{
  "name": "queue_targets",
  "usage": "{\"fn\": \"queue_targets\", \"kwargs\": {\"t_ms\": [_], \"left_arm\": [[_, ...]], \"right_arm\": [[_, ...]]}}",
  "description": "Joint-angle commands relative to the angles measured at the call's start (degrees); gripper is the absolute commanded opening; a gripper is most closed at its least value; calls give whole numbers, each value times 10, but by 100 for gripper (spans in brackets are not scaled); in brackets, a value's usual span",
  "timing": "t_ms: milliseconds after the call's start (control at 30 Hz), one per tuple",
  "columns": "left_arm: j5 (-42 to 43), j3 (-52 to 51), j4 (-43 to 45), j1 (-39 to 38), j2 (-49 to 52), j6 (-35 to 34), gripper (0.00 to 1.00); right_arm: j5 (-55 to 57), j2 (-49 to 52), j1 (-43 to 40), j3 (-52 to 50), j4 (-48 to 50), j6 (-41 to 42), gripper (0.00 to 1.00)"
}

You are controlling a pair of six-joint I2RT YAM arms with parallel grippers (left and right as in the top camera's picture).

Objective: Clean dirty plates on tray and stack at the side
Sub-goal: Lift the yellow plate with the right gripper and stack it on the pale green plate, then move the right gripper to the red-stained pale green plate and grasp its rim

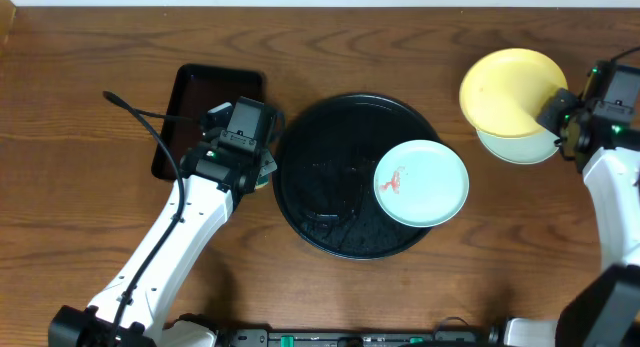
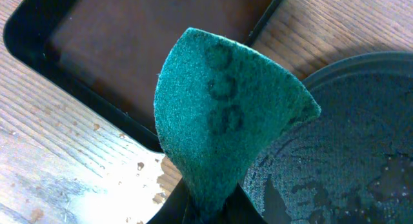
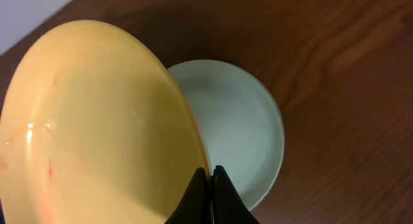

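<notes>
Green scouring pad (image 2: 226,121) fills my left wrist view, its lower edge clamped in the left gripper (image 1: 258,173), between the small rectangular tray (image 1: 190,97) and the round black tray (image 1: 300,187). One mint plate (image 1: 421,183), red smear (image 1: 395,179) on it, lies on the round tray's right side. Further right, my right gripper (image 3: 210,175) pinches the rim of the yellow plate (image 3: 97,121), tilted over the second mint plate (image 3: 239,121) on the table (image 3: 348,88).
</notes>
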Motion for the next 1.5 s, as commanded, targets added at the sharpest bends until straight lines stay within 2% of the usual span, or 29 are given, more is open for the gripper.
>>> {"fn": "queue_targets", "kwargs": {"t_ms": [0,233,267,300,333,367,433,500,533,567,633,700,767,833,967,1133,1167,1333,1367,1467], "left_arm": [[5,-7,0,3,5,-7,8],[5,-7,0,3,6,-7,8],[4,-7,0,3,7,-7,8],[4,-7,1,3,7,-7,8],[4,-7,1,3,7,-7,8],[5,-7,3,3,8,-7,8],[5,-7,5,3,8,-7,8],[5,-7,5,3,8,-7,8],[5,-7,5,3,8,-7,8],[5,-7,5,3,8,-7,8],[7,-7,5,3,8,-7,8],[9,-7,9,3,8,-7,8],[9,-7,14,1,8,-7,8],[9,-7,18,0,8,-7,8],[9,-7,25,0,8,-7,8],[9,-7,26,0,8,-7,8],[9,-7,25,0,8,-7,8],[9,-7,25,0,8,-7,8],[9,-7,26,0,8,-7,8],[9,-7,26,0,8,-7,8]], "right_arm": [[17,38,-11,-5,19,26,1],[68,96,-15,-5,39,34,2],[68,100,-15,-5,38,34,8],[68,103,-15,-5,38,34,24],[68,103,-15,-5,36,34,47],[67,102,-15,-5,36,34,45],[59,94,-15,-5,32,34,31],[52,79,-14,-5,26,34,25],[43,70,-14,-5,24,34,27],[31,58,-14,-5,20,34,34],[-22,24,-12,-5,-6,34,55],[-79,-3,-7,-5,-42,34,56],[-132,-29,1,-5,-101,34,43],[-148,-42,20,-9,-157,33,39],[-146,-43,74,-53,-190,-16,49],[-101,-43,129,-141,-130,11,68],[-98,-43,134,-153,-123,21,69],[-99,-43,147,-186,-97,30,63],[-99,-43,149,-188,-95,30,57],[-99,-43,154,-188,-93,40,24]]}}
